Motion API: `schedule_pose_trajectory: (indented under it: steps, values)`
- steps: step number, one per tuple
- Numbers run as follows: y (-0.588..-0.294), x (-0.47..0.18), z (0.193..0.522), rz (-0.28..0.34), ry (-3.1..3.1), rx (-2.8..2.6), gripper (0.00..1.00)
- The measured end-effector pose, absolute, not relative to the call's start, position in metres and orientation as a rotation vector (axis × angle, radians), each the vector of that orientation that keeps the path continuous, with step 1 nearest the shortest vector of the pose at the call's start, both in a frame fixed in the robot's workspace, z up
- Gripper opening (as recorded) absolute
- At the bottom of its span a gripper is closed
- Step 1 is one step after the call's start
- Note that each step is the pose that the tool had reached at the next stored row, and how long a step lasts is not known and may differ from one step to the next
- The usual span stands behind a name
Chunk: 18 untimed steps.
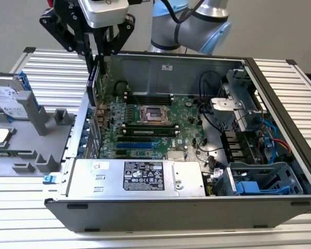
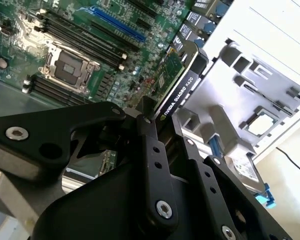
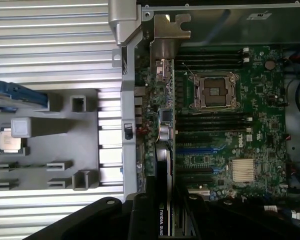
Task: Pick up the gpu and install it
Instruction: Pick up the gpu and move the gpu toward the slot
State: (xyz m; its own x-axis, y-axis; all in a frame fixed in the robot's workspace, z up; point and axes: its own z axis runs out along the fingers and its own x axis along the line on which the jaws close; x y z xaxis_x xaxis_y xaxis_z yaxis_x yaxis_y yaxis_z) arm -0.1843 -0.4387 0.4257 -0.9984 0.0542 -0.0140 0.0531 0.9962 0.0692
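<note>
The open computer case [image 1: 145, 207] lies on the table [image 1: 285, 78], its motherboard [image 1: 155, 116] facing up. Above its slot end, the end effector [image 2: 162, 117] is clamped on the gpu [image 2: 175, 80], held edge-on. It looks light, stiff and fragile; I'd grip its upper edge, clear of components.

You have open room above the large green motherboard [image 1: 155, 122] inside the open grey metal computer case [image 1: 171, 212]. Its slotted side wall [image 1: 83, 122] stands just beside the flat green-and-black gpu [image 2: 172, 75] in your fingers [image 2: 150, 150]. The silver power-supply box [image 1: 140, 176] and the grey metal drive cage [image 1: 237, 91] hem two other sides of the board.
</note>
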Motion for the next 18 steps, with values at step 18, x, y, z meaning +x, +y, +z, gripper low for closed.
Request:
schedule_pose_trajectory:
  steps: [18]
  values:
    - [-0.439,-0.167,0.426,0.108,3.123,0.084,0.00]
